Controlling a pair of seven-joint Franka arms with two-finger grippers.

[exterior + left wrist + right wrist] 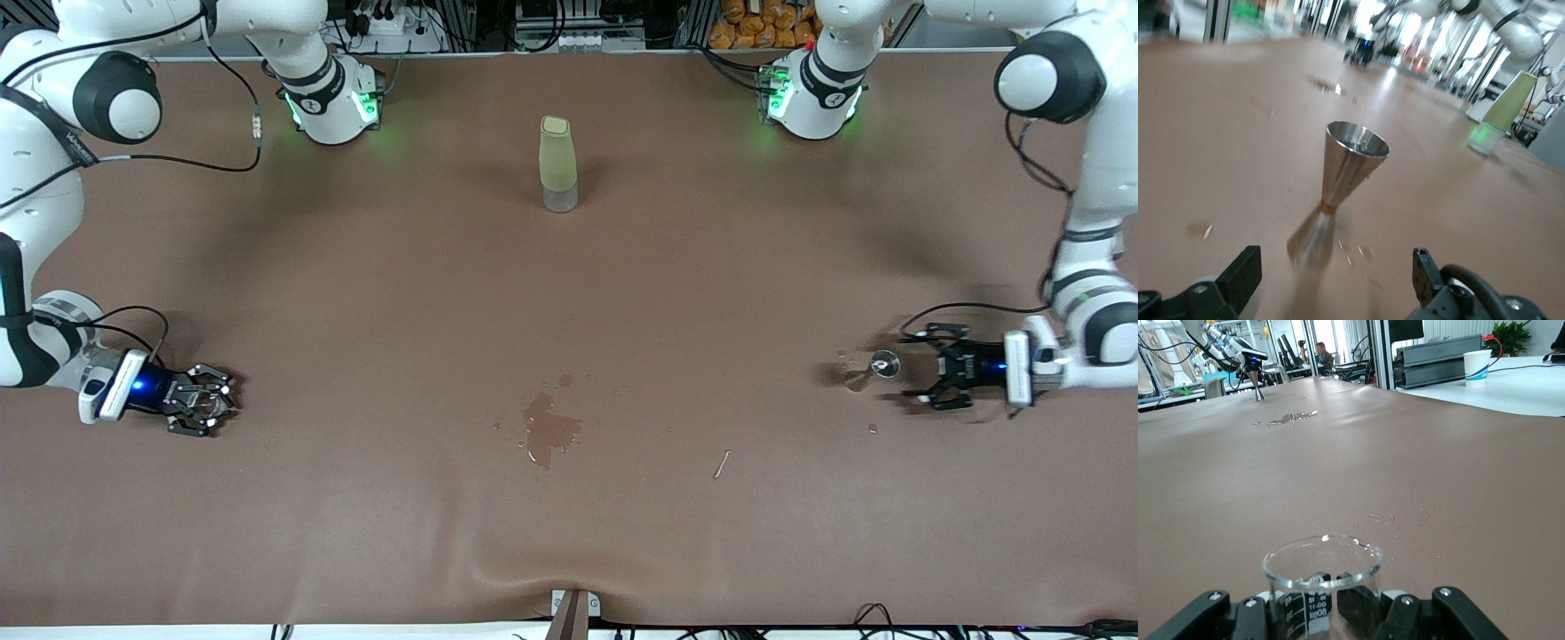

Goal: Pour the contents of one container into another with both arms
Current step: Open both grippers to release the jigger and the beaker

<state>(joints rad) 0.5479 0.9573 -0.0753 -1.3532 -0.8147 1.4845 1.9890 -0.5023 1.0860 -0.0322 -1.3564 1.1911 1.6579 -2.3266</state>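
Jigger [1338, 180] upright, free ahead of spread left gripper [1331, 280] fingers.

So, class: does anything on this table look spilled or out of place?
Yes. A wet puddle with droplets darkens the brown table cover near its middle, nearer the front camera than the green bottle. More drops lie around the metal jigger, in front of the open left gripper.

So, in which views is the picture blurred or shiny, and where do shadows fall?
Left wrist view: the steel jigger is fairly sharp, the green bottle soft. Right wrist view: the glass beaker rim glints and the spill shines. Front view: even light, soft shadows under both arms.
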